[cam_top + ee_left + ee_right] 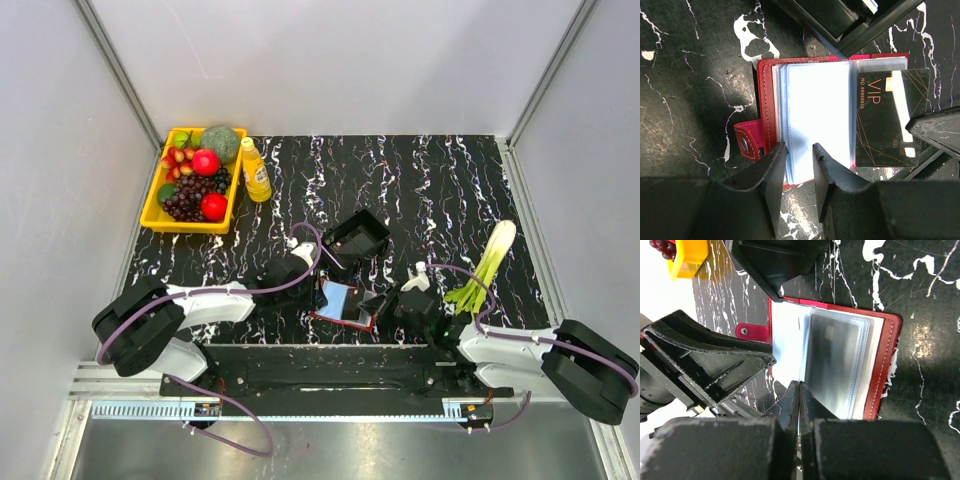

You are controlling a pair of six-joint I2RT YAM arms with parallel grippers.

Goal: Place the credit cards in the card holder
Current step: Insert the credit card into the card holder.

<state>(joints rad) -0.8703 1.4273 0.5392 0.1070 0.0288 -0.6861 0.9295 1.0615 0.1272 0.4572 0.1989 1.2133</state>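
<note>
The card holder (767,100) is being presented open on the surface (690,75), cover down and clear sleeves (815,115) up, between the two arms & near their bases. The left fingers (779,160) are being shown apart, straddling the near edge of the sleeves on the tab-side panel. Whether that edge is being clamped or only steadied cannot be told. The right fingers (799,392) are being shown fully closed, approx. over the fold line at the holder's near edge. A thin card is being pinched between them.

Key relation: one dark credit card (892,117), marked VIP, is being held in the right gripper above the opp. panel, i.e. the side toward the right arm, w/ its long axis approx. parallel to the fold. It is being shown between the right fingers & only a small gap from the left fingers. The card is not seated in a sleeve; which way the sleeve mouth faces cannot be told. The push direction is therefore being left undetermined, w/ the left fingers being judged best placed for steadying
</note>
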